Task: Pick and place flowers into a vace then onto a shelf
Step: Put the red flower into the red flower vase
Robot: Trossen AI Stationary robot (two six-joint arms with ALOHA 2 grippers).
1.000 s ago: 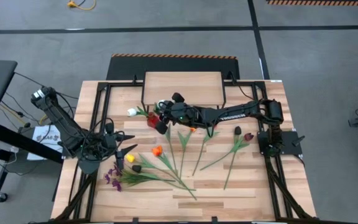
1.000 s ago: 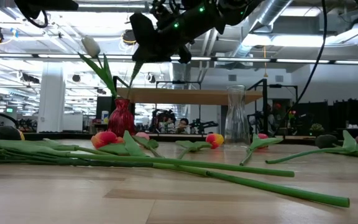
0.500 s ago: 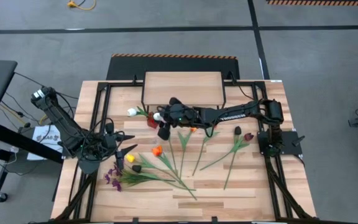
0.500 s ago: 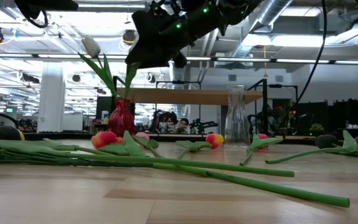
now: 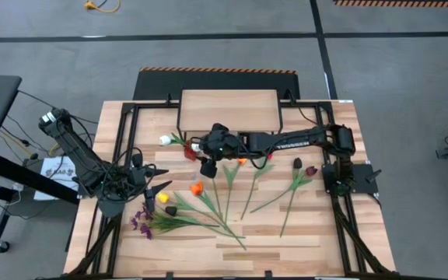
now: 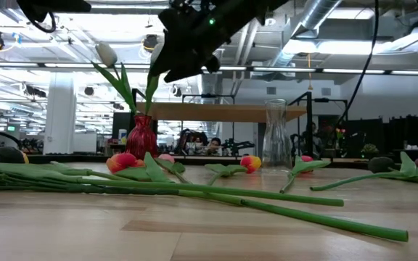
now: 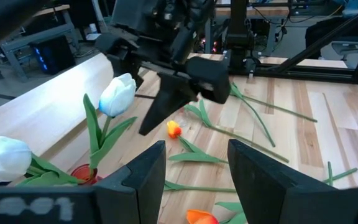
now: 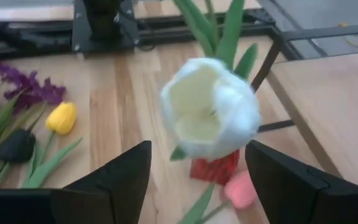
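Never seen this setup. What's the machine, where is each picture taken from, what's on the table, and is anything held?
Two dark robot arms work at a plank table. One picture looks straight down, one sits at tabletop height, and one camera rides on each wrist.

Loose flowers lie across the planks: tulips with long green stems and purple sprigs. A small red vase already holds pale tulips. A clear glass vase stands empty, and behind is a raised wooden shelf.

The right gripper is above the red vase, fingers open on either side of a pale bloom, gripping nothing. The left gripper waits by the table's left edge, open and empty.
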